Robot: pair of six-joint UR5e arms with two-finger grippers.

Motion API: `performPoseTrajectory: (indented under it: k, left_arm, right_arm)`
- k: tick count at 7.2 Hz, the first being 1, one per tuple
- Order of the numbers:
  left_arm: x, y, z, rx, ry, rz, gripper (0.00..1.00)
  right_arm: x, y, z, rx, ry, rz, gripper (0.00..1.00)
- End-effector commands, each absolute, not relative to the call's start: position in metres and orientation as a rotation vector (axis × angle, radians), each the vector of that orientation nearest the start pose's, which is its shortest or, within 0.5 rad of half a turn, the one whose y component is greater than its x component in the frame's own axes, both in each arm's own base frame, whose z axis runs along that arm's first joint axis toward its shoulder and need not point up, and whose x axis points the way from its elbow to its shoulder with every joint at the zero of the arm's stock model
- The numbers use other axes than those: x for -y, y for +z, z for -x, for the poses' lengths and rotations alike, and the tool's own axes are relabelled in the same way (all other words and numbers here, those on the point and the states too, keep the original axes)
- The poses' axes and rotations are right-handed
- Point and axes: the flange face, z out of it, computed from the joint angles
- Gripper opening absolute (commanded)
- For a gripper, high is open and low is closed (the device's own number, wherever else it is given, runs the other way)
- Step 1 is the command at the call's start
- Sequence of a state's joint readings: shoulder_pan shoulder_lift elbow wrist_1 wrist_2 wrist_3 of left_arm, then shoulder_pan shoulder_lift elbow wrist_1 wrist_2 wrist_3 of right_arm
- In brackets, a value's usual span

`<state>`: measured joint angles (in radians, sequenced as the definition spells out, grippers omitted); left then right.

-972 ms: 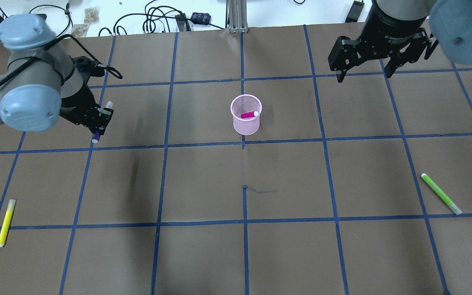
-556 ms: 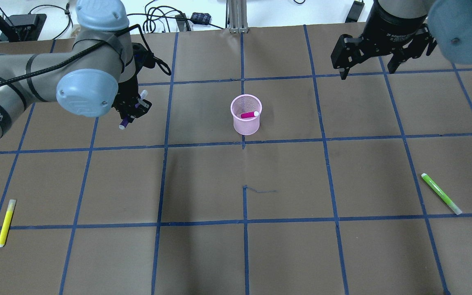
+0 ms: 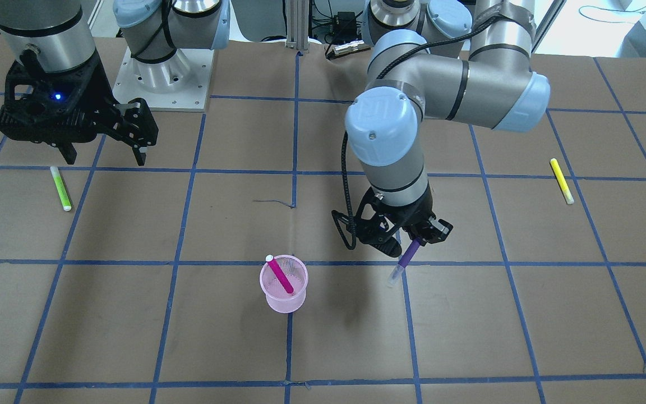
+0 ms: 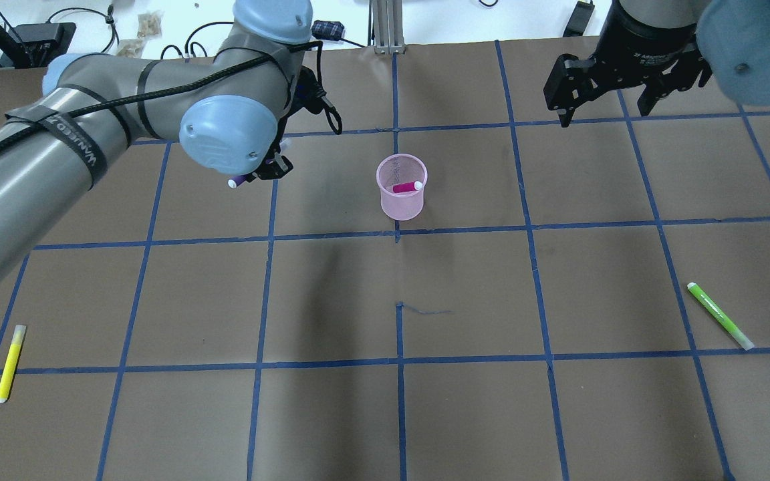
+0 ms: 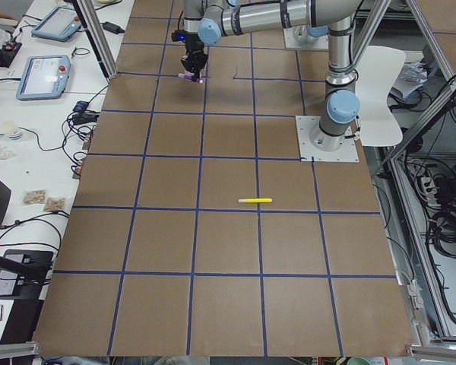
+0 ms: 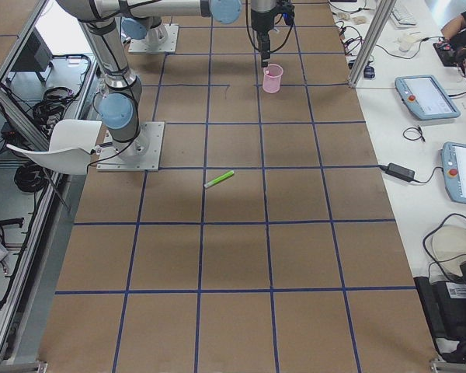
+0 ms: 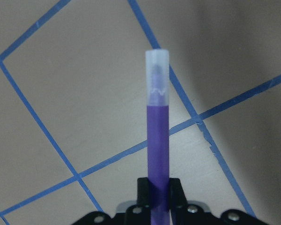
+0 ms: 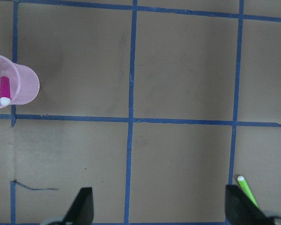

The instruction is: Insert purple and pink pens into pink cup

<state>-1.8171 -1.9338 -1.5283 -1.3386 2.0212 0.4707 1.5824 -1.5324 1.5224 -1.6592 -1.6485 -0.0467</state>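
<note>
The pink mesh cup point(image 4: 402, 187) stands upright near the table's middle, with the pink pen point(image 4: 407, 187) leaning inside it; both show in the front view, the cup point(image 3: 283, 292) and the pen point(image 3: 280, 274). My left gripper point(image 3: 419, 237) is shut on the purple pen point(image 3: 407, 258), held above the table to the left of the cup, clear cap pointing down. The wrist view shows the purple pen point(image 7: 157, 140) between the fingers. In the overhead view the purple pen point(image 4: 238, 180) peeks from under the arm. My right gripper point(image 4: 604, 110) is open and empty, high at the far right.
A yellow highlighter point(image 4: 10, 363) lies near the front left edge. A green highlighter point(image 4: 719, 315) lies at the right. Blue tape lines grid the brown table. Cables lie beyond the far edge.
My left arm has swung to the right with the purple pen, closing on the cup. The right gripper has stayed nearly still.
</note>
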Motion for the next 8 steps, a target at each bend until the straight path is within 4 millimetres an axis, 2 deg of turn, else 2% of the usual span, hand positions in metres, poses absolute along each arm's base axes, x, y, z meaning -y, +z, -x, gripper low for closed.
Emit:
performPoseTrajectory:
  k: [1, 2, 3, 4, 6, 7, 8]
  left_arm:
    - [0.568, 0.326, 0.299, -2.324, 0.246, -1.097, 0.0]
    - [0.562, 0.317, 0.324, -2.241, 0.262, -1.142, 0.0]
    - [0.563, 0.313, 0.331, -2.191, 0.277, -1.191, 0.0]
    - [0.565, 0.322, 0.342, -2.111, 0.282, -1.263, 0.0]
    - [0.551, 0.3, 0.374, -1.961, 0.328, -1.326, 0.0]
    - [0.542, 0.286, 0.382, -1.913, 0.351, -1.34, 0.0]
    - [0.533, 0.282, 0.387, -1.88, 0.357, -1.35, 0.0]
  right_arm:
    - [0.515, 0.502, -0.133, -3.213, -0.156, 0.083, 1.0]
    - [0.515, 0.502, -0.134, -3.213, -0.156, 0.085, 1.0]
    - [0.514, 0.502, -0.135, -3.213, -0.156, 0.085, 1.0]
    - [0.514, 0.501, -0.135, -3.213, -0.154, 0.085, 1.0]
    - [0.513, 0.501, -0.135, -3.211, -0.152, 0.071, 1.0]
    - [0.514, 0.502, -0.135, -3.211, -0.157, 0.071, 1.0]
    - [0.514, 0.504, -0.136, -3.209, -0.164, 0.068, 1.0]
